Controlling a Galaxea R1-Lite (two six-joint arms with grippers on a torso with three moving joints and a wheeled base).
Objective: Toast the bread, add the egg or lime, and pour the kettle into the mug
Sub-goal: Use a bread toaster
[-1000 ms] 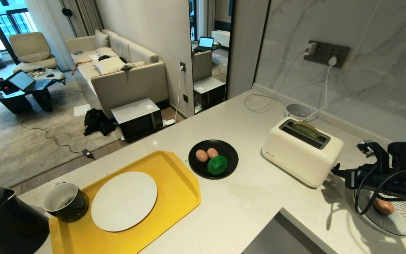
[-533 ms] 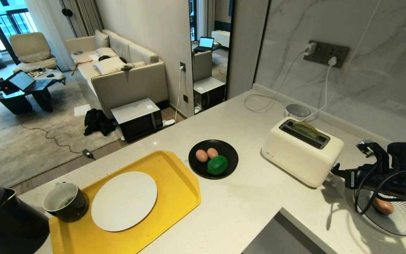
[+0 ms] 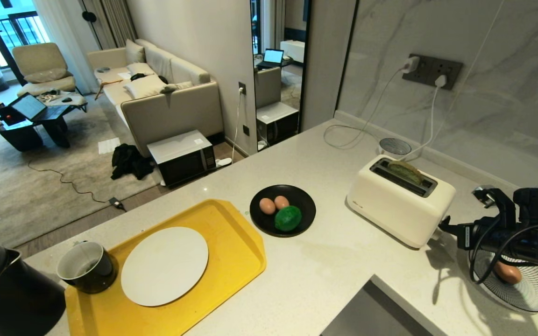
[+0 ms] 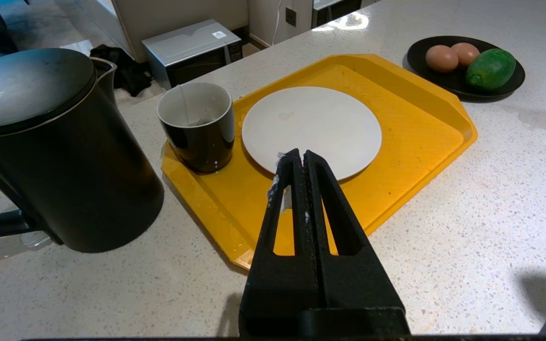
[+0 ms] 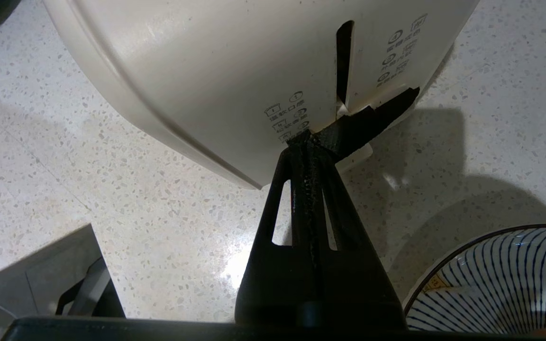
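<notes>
The bread (image 3: 405, 171) stands in the slot of the cream toaster (image 3: 399, 200), its top edge showing. My right gripper (image 5: 307, 138) is shut and empty, its tips pressed against the toaster's end face (image 5: 235, 71) at the low end of the lever slot (image 5: 344, 57). Two eggs (image 3: 267, 206) and the lime (image 3: 288, 218) lie on a black plate (image 3: 304, 198). A third egg (image 3: 507, 273) sits in a striped bowl (image 3: 530, 291). The kettle (image 4: 40, 151) stands beside the mug (image 4: 197, 125). My left gripper (image 4: 302, 154) hangs shut and empty over the yellow tray (image 4: 410, 137).
A white plate (image 4: 311, 130) lies on the tray next to the mug. White cables (image 3: 367, 126) run from the wall socket behind the toaster. The counter's cut-out edge (image 3: 371, 303) lies in front of the right arm (image 3: 512, 233).
</notes>
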